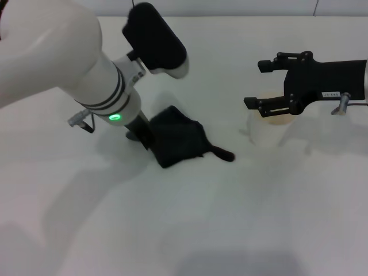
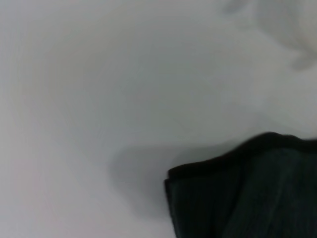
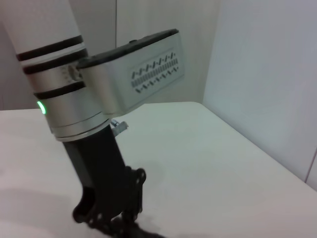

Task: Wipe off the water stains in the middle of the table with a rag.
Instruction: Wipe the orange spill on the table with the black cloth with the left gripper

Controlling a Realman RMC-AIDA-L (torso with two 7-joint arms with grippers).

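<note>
– Left gripper (image 1: 141, 133) first: from the head camera, where is it?

– Low on the rag's (image 1: 178, 144) left edge, touching it, with the white forearm slanting down from the upper left. I judge it is set there to press or take hold of the cloth for wiping. The wrist hides most of it, so I cannot tell if it is closed on the cloth.

– And the rag itself?

– Bunched on the table (image 1: 190, 230), its thin tail (image 1: 221, 153) trailing off its right side.

– What about the other arm?

– Right gripper (image 1: 259, 84) hangs well to the right of the rag with its fingers spread and nothing between them, above a translucent cup (image 1: 265, 131). An orange-brown patch (image 1: 277, 119) shows there. I cannot tell whether it is in the cup or on the tabletop. I see no puddle on the bare surface around the rag.

– Left wrist camera?

– A dark folded edge of the rag (image 2: 247, 198) close below, on the white table (image 2: 99, 89). The camera is right over the cloth, which fits an arm set on it.

– Right wrist camera?

– It looks back toward the rag and shows the left gripper (image 3: 106, 215) upright, down at the table (image 3: 198, 148). Its grip is hidden here too.
</note>
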